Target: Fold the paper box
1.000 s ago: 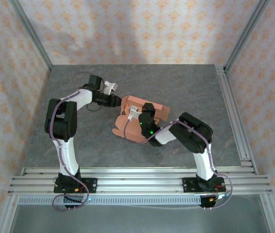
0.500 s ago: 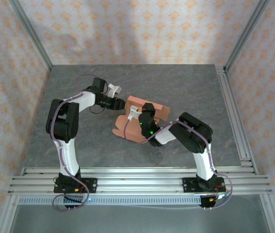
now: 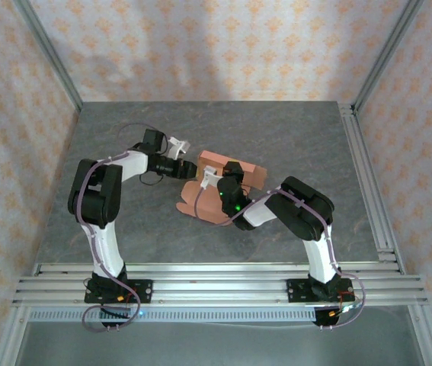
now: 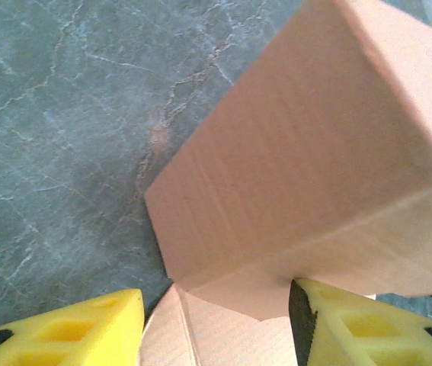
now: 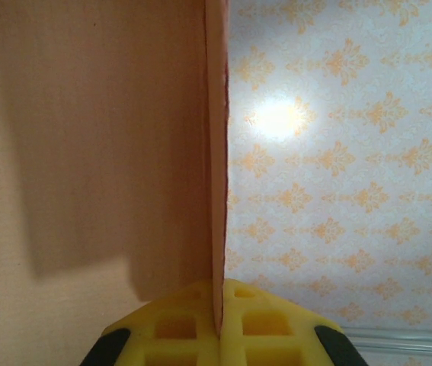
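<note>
Your left gripper (image 4: 216,324), jaws apart, has a corner of the box (image 4: 299,152) just ahead, while the right gripper (image 5: 219,324) clenches its wall.

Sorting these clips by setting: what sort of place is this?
Probably a robot test cell, not a home: left arm and right arm bolted to aluminium rails, and patterned panels fencing the grey table.
</note>
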`<action>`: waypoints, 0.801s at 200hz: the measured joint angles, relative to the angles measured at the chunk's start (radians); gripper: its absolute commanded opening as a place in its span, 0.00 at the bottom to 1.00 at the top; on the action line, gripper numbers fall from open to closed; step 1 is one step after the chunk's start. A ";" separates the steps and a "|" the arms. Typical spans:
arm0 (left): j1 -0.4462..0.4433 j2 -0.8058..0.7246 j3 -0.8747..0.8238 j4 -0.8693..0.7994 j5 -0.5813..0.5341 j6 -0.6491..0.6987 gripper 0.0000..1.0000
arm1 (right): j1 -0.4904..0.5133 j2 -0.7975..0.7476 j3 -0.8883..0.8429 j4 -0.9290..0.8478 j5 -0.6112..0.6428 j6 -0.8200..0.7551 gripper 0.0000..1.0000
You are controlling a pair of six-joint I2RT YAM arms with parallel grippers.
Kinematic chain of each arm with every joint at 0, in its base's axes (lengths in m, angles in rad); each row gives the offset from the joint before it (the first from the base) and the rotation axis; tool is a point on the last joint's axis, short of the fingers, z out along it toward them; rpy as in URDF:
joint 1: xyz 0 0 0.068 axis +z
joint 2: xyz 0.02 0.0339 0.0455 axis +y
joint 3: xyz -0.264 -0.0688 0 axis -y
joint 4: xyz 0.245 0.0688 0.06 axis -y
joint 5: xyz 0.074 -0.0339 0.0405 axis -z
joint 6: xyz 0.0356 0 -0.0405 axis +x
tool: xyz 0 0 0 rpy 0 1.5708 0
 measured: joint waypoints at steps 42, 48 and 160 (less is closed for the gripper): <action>0.000 -0.016 -0.003 0.018 0.018 0.003 0.53 | 0.000 0.003 0.002 0.000 0.000 0.000 0.00; 0.000 -0.014 -0.001 0.018 0.016 0.003 0.52 | 0.000 0.004 0.003 0.000 0.000 0.000 0.00; -0.027 0.010 0.033 0.020 0.003 0.002 0.48 | 0.000 0.006 0.018 -0.019 0.003 0.000 0.00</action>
